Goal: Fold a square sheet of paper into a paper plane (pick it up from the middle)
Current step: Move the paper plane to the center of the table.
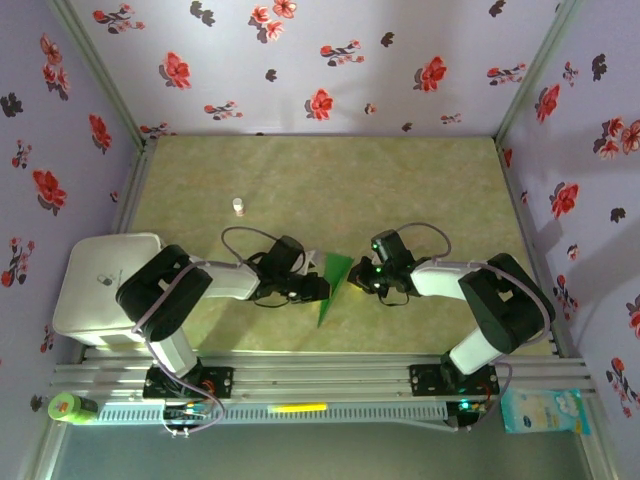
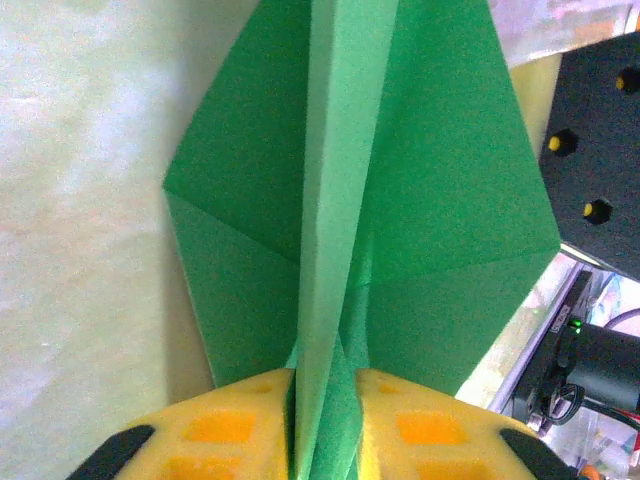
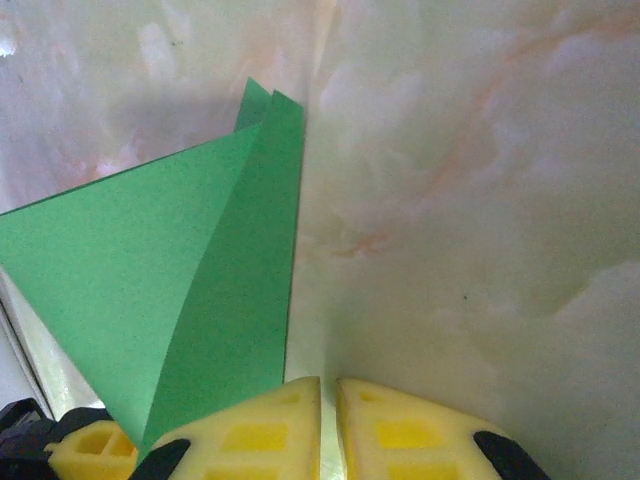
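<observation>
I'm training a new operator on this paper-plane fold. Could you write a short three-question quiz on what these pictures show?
1. True or false: the left jaws are shut on the folded green paper.
2. Where is the small white bottle? A) lying on the paper; B) standing on the table, apart from the paper; C) between the right jaws.
3. Which arm's jaws have no paper between them?

Key: 1 false; 2 B; 3 the right arm's. In the right wrist view the paper lies beside them.
</observation>
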### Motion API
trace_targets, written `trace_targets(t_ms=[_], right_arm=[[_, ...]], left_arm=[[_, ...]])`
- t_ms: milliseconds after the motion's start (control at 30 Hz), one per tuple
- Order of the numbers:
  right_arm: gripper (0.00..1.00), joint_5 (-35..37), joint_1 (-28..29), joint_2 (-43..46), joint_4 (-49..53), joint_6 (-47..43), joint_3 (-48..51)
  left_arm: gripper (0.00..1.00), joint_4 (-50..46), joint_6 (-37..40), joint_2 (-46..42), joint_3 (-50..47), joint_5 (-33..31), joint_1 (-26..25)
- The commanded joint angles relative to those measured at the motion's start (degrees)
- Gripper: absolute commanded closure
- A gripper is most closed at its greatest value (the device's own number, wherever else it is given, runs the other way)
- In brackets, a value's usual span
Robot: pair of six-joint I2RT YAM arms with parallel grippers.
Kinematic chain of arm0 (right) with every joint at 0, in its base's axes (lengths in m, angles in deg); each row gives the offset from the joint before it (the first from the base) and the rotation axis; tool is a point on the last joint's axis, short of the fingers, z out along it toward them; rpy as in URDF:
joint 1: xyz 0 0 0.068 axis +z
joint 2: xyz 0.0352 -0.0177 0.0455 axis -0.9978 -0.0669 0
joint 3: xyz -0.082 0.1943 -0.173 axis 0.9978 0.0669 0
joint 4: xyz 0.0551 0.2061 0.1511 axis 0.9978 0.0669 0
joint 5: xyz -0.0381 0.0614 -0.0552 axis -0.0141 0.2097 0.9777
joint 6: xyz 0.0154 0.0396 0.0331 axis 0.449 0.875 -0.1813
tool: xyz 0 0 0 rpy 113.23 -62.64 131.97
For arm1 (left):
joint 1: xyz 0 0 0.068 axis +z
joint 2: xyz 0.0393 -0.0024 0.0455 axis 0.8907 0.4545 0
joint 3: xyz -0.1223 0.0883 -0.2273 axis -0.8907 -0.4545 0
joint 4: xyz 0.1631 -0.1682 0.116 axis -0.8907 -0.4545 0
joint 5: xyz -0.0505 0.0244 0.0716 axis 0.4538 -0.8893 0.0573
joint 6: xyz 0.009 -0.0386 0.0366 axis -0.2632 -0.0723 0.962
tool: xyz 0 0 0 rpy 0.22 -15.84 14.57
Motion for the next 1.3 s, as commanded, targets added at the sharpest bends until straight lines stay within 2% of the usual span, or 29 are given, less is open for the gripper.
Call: trace_targets(t_ms=[0,167,333,433,500,600,667,1033,1267], right_arm=[[0.87,-1.75,2.01,-2.99,-4.16,0.75,-1.7],[0.87,-0.78,2.01,-1.75,-3.12,0.28,-1.62],[0.87,2.8,2.01,2.18,0.6,-1.08,-1.59],[0.87,5.06,1.92,4.77,3.26,-2.08,-1.72],[0.87,6.27,1.88,6.09,4.61,-2.51,-1.81],[0.87,7.02,1.83,6.99,5.27,-2.6,-1.6],[0.87,7.09,1.83,7.02,5.23,-2.51,-1.55],[0.86,5.7,1.83,6.64,3.11,-1.76,-1.28],[0.83,0.87,2.01,6.64,-4.83,-0.72,-0.62]], left_arm=[[0.82,-3.68,3.04,0.97,2.18,0.89,-0.74],[0.93,-6.07,4.15,-0.17,3.31,-0.86,-1.18],[0.97,-11.56,5.34,-5.17,4.35,-8.19,-1.86],[0.98,-18.03,5.34,-8.99,5.93,-17.73,-2.53],[0.99,-26.48,5.12,-10.33,8.54,-26.61,-3.06],[0.99,-34.49,5.17,-10.5,12.0,-34.68,-3.48],[0.98,-37.31,5.54,-9.95,13.64,-37.0,-3.72],[0.95,-40.8,5.12,-5.46,16.84,-39.22,-5.13],[0.95,-40.71,5.05,-3.26,17.34,-39.04,-5.44]])
